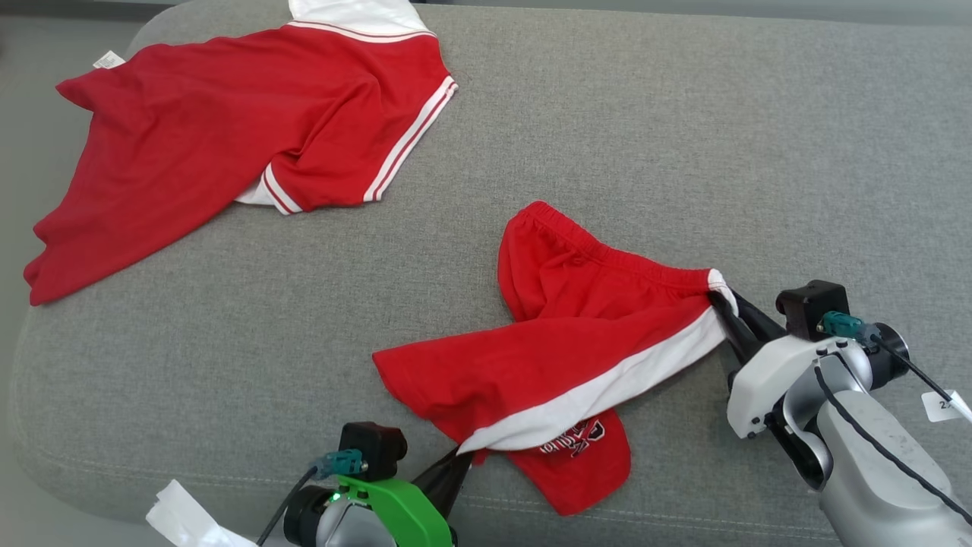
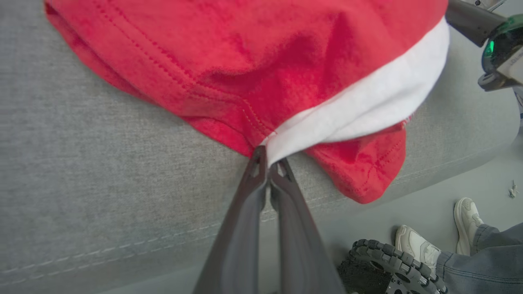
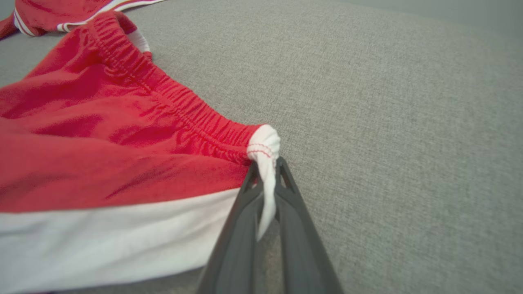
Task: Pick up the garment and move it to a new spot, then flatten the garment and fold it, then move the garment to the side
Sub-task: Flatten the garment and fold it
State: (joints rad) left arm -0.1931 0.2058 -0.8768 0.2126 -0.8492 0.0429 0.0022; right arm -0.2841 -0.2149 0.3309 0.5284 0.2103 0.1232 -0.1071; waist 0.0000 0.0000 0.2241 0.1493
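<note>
A red garment [image 1: 577,342], a pair of shorts with a white side stripe [image 1: 607,391], is spread across the near right part of a grey cushion [image 1: 683,152]. It is held at two ends. The left hand [image 1: 456,463] is seen closed on the lower hem, where the red cloth meets the white stripe; in the left wrist view its fingers [image 2: 253,196] are pressed together on that corner. The right hand [image 1: 725,315] is clamped on the white end of the elastic waistband [image 1: 607,254], and in the right wrist view a twist of white cloth is pinched between its fingers [image 3: 245,204]. One leg with printed lettering is draped under the stripe, near the cushion's front edge. A red shirt [image 1: 228,129] with white trim is laid well apart, at the far left. A person's pale shoes [image 2: 416,245] are seen on the floor beside a dark wheel [image 2: 392,265].
</note>
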